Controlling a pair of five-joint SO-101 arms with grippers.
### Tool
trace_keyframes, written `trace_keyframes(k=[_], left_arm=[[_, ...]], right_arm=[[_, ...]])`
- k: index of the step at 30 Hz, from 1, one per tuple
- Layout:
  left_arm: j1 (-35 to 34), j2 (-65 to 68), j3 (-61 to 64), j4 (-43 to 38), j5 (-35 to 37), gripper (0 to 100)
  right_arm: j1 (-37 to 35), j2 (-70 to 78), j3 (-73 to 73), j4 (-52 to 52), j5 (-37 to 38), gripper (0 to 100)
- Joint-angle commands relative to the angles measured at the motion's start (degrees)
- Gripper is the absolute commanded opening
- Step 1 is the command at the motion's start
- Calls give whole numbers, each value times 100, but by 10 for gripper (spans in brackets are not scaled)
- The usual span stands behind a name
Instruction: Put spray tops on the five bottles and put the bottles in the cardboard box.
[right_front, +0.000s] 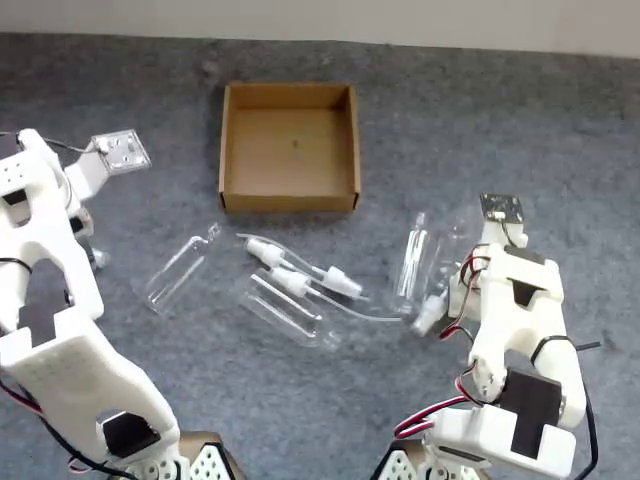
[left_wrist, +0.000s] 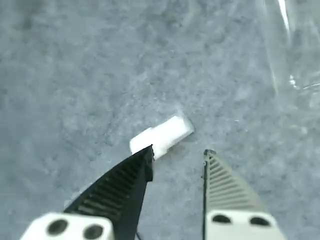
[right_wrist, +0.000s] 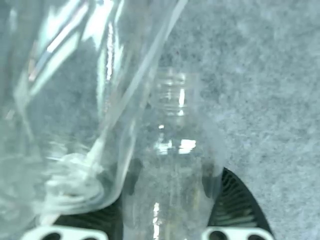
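In the left wrist view my left gripper (left_wrist: 176, 156) is open just above the grey carpet. A white spray top (left_wrist: 162, 135) lies right ahead of its black finger (left_wrist: 135, 172). My right gripper (right_wrist: 172, 197) is shut on a clear bottle (right_wrist: 172, 150) whose open threaded neck points away from the wrist. Against that bottle lies a second clear bottle (right_wrist: 75, 100). From above, the right arm (right_front: 515, 300) stands over these two bottles (right_front: 412, 258). The cardboard box (right_front: 290, 150) sits open at the back centre.
Two more clear bottles (right_front: 180, 268) (right_front: 288, 310) lie on the carpet in front of the box. Just behind the right one lie loose spray tops (right_front: 265, 250) (right_front: 340, 282) with thin tubes. Another spray top (right_front: 430, 315) rests by the right arm. The left arm (right_front: 50, 250) stands at the left edge.
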Motion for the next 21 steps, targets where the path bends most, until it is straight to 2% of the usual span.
trace_keyframes(k=[1, 5, 9, 17, 21], left_arm=[[-92, -57, 374, -264, -3007, 32], [-127, -57, 901, -1398, -3051, 46], [-233, -57, 1209, -2163, -3077, 132], [-295, -57, 1455, -2514, -3086, 149], [-251, -57, 1938, -2804, -3086, 79]], right_arm=[[-242, 119, 31, -259, -35, 103], [-242, 119, 31, -259, -35, 103], [-242, 119, 31, -259, -35, 103], [-242, 119, 31, -251, -35, 103], [-251, 119, 31, -242, -35, 103]])
